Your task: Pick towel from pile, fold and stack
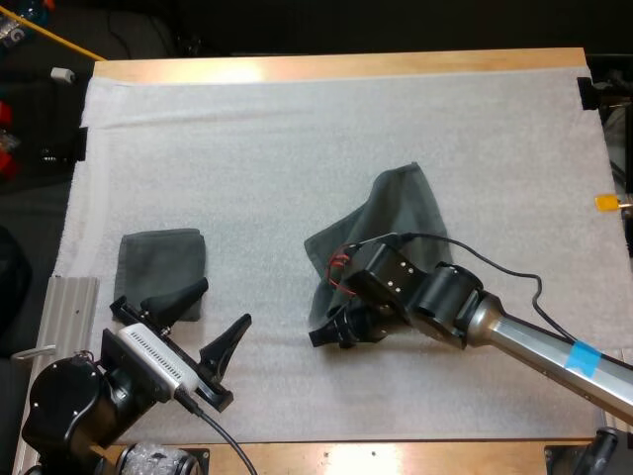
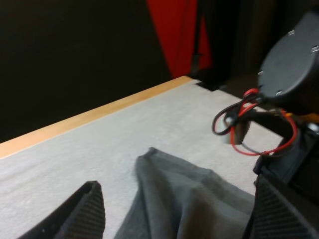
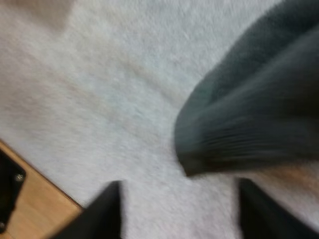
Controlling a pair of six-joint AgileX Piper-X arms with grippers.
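Watching, I judged one folded towel [image 1: 158,259] done at lower left, the crumpled towel [image 1: 391,223] mid-frame yet to fold, right gripper [image 1: 321,336] and left gripper [image 1: 225,303] both spread, empty.

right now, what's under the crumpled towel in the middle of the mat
The crumpled towel lies on the white mat, which shows all around it. Whatever is beneath its folds is covered, and the right arm hides its near edge.

No writing or numbers can be read
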